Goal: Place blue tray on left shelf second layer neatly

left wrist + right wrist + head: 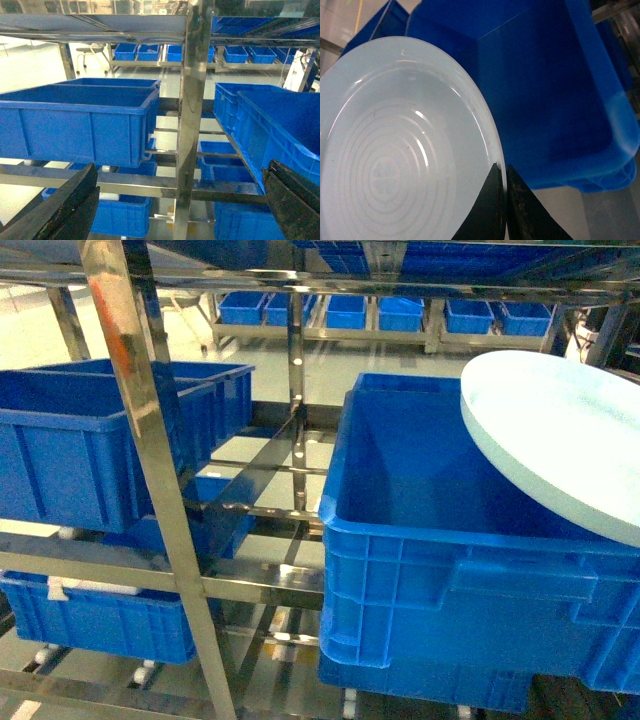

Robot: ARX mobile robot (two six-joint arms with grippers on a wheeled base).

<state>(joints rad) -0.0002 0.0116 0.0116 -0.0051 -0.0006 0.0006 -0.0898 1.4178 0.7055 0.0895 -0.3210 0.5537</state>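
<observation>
The blue tray (565, 435) is a pale, shallow dish that hangs tilted over the right dark-blue crate, at the right of the head view. In the right wrist view it (395, 160) fills the left side, and my right gripper (504, 175) is shut on its rim, one black finger on each face. The left shelf (140, 450) is the shiny steel rack right in front, with its upright (192, 100) central in the left wrist view. My left gripper (180, 202) is open before that upright, with nothing between its fingers (65, 210). Neither gripper shows in the head view.
A deep dark-blue crate (450, 570) sits on the rack below the tray, with another (100, 440) on the left tier. More crates (100, 620) sit lower down. A farther rack holds small blue bins (400, 312). Crossbars (240, 585) run between the tiers.
</observation>
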